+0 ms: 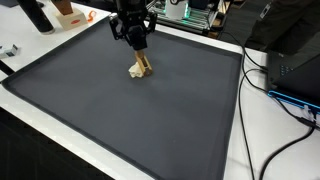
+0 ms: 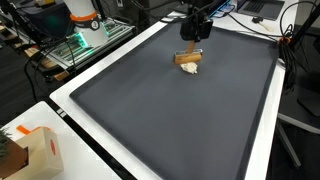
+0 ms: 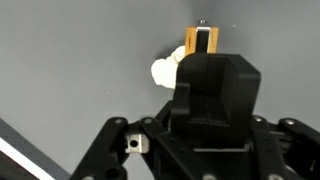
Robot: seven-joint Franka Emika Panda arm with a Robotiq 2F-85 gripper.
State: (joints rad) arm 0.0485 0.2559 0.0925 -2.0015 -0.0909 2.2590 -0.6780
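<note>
A small tan wooden piece point(image 1: 143, 64) with a white lump point(image 1: 135, 71) at its lower end rests on the dark grey mat point(image 1: 120, 110), near its far edge. It shows in both exterior views point(image 2: 187, 57). My gripper point(image 1: 141, 52) reaches straight down onto it, and its fingers look closed around the top of the wooden piece point(image 2: 193, 47). In the wrist view the black fingers point(image 3: 205, 62) hide most of it. Only the tan tip point(image 3: 201, 40) and the white lump point(image 3: 165, 71) stick out past them.
The mat lies on a white table point(image 1: 258, 130). Cables point(image 1: 285, 100) and dark equipment point(image 1: 295, 50) lie along one side. An orange-and-white object point(image 2: 84, 18) and a metal frame lit green sit past another side. A small cardboard box point(image 2: 38, 150) stands near a corner.
</note>
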